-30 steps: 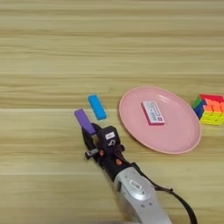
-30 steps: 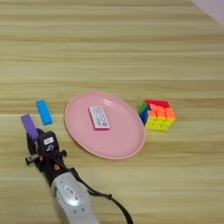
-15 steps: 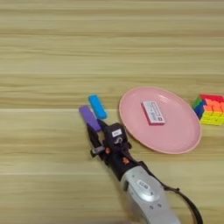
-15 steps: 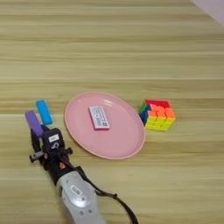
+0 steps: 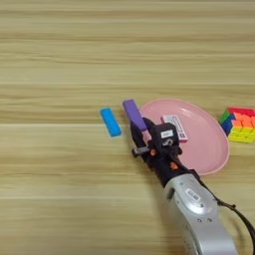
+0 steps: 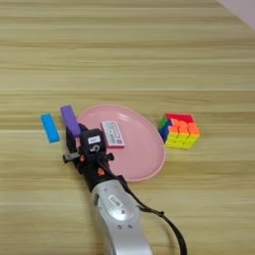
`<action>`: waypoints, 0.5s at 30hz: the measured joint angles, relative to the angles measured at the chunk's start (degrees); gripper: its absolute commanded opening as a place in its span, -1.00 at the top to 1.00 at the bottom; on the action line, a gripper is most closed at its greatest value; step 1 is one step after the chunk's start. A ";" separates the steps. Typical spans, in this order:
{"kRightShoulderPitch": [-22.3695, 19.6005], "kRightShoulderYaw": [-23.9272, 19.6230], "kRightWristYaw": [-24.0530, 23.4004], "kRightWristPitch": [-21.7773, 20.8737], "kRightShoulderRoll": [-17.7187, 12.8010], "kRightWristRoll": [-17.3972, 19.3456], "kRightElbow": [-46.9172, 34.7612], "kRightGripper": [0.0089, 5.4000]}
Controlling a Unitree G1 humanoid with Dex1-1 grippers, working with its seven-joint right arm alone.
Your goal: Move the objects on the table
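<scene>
Carrying the purple bar (image 5: pixel 133 113) rightward, the right gripper (image 5: pixel 140 130) has reached the pink plate (image 5: pixel 214 149) rim (jaws clamped on the bar). It should clear the white rectangle (image 5: pixel 175 127) before letting go.

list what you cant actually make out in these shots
- Print on the white rectangle on the pink plate: too small to read, both views.
- Fingers of the right gripper: covered by the gripper body and the purple bar.
- Colour cube: right part cut off by the left eye view's edge.

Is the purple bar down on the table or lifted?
Apparently lifted: the purple bar sticks out of the right gripper, tilted at the pink plate's left rim.
</scene>
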 measured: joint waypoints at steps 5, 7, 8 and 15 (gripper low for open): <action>-1.12 -3.87 -0.46 0.08 -0.41 0.95 1.17 0.48; -1.54 -5.50 -0.66 0.61 -0.76 1.09 1.93 0.48; -1.71 -6.17 -0.71 0.90 -0.79 1.20 2.09 0.48; -1.78 -12.16 -0.97 2.32 -2.44 2.67 3.56 0.48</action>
